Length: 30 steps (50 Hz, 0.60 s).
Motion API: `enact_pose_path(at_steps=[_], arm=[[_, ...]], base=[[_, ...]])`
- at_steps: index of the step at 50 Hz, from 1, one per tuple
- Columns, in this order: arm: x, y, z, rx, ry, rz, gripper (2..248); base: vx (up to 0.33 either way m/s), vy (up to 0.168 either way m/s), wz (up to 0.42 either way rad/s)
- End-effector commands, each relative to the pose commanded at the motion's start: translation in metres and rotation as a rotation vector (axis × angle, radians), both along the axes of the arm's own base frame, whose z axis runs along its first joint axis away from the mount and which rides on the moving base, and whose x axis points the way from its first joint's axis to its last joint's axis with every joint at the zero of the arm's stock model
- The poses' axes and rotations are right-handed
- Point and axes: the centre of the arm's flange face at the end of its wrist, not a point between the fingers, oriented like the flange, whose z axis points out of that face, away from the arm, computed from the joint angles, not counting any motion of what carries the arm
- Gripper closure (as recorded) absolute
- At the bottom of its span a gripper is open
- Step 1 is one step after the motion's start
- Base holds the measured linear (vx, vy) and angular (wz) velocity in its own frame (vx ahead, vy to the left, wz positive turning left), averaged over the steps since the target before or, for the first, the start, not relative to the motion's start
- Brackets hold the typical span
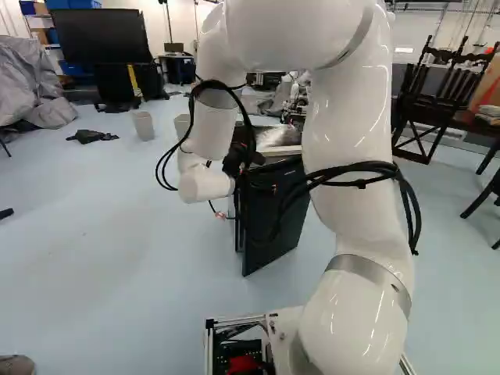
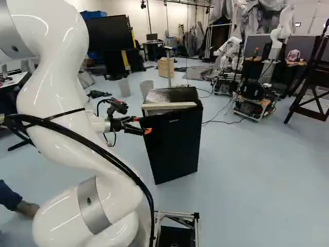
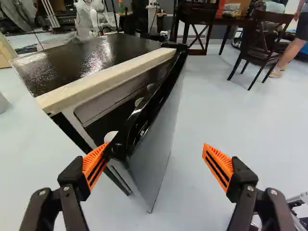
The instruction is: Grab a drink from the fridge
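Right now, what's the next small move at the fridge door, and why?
Probably swing the door wider with the finger at its free edge. That finger sits by the gap between door and fridge body; the other stands out past the door's outer face. The door is only ajar, likely too little to reach inside.

You've a black screen [image 2: 107,32] at the left of the right base view, and two bins [image 2: 124,87] on the floor nearer you. Beside them lies a dark heap [image 2: 98,94] (cloth, perhaps; it's small from here). Beyond the bins you'll see a wooden box [image 2: 162,66], and farther right another robot [image 2: 279,35]. Your wrist view shows a chair [image 3: 262,44] by a table [image 3: 231,20].
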Motion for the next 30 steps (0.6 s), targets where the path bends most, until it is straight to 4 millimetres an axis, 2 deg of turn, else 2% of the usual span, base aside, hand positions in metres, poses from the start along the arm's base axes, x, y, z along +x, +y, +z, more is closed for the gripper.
enact_pose_path(at_steps=[30], arm=[[-0.02, -0.021, -0.001, -0.017, 0.02, -0.052, 3]], base=[[0.0, 0.0, 0.0]])
